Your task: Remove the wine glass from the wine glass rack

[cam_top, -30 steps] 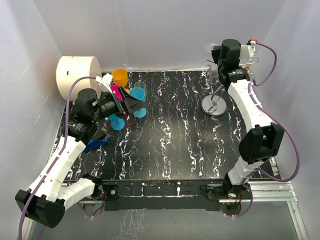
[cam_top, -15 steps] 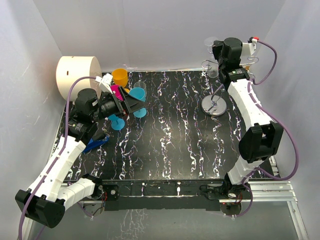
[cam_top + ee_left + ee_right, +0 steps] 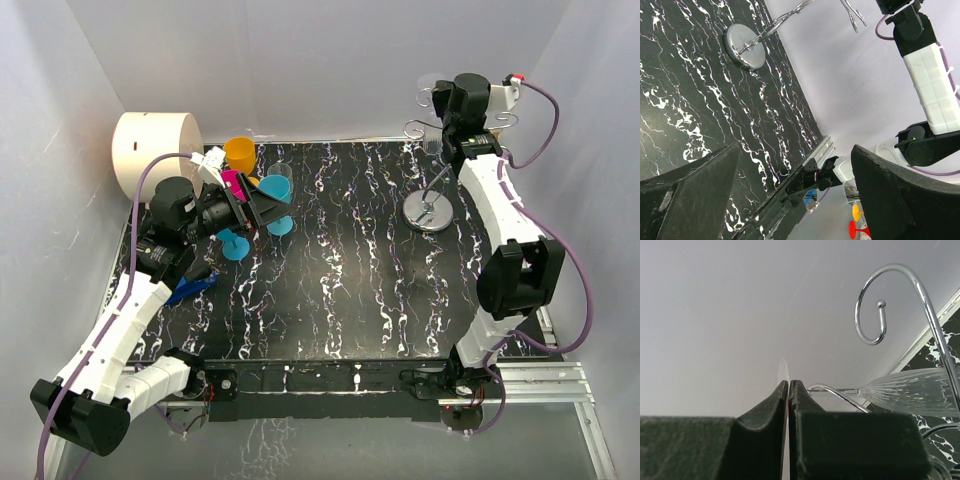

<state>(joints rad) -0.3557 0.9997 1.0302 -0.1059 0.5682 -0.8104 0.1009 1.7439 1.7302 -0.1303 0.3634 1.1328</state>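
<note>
Aloft, right hand (image 3: 789,390) pinching wine glass (image 3: 912,385) foot, rack (image 3: 428,212) curl alongside, left hand (image 3: 795,150) released among cups (image 3: 240,152)

A black tabletop (image 3: 350,280) veined with white marbling sits inside plain white walls (image 3: 320,60) at the back and both sides. The light is soft and even. An aluminium rail (image 3: 545,375) runs along its near right edge, above a grey floor (image 3: 330,450)

Soft, even white light fills all three views with only faint shadows, bright glare sits on the base of the wine glass rack (image 3: 427,212), the near fingers (image 3: 765,410) look blurred, and the wine glass (image 3: 910,392) seems washed out against the pale wall (image 3: 715,315).
</note>
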